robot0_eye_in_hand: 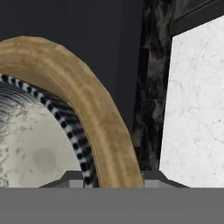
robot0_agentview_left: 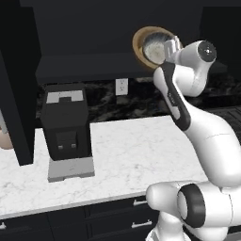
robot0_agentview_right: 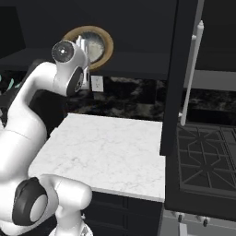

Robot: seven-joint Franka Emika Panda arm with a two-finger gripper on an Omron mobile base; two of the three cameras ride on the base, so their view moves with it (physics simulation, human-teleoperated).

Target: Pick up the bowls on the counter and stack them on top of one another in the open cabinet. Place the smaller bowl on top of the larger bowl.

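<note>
Raised arm at the open cabinet (robot0_agentview_left: 84, 66). The smaller bowl (robot0_agentview_left: 157, 46) sits nested inside the larger bowl (robot0_agentview_left: 139, 44), both tipped so their open faces turn outward toward the room, rims on edge, likely so the pair can enter the recess together. The gripper (robot0_agentview_left: 172, 45) is at the bowls' rim; whether it pinches them cannot be told. The counter (robot0_agentview_left: 127, 150) lies below.

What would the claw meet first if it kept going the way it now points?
Most likely the small grey bowl, sitting inside the wooden bowl at the cabinet. The hand view looks straight into its pale speckled inside, wooden rim just beside it. Depth is unclear; the claw may already be gripping it.
</note>
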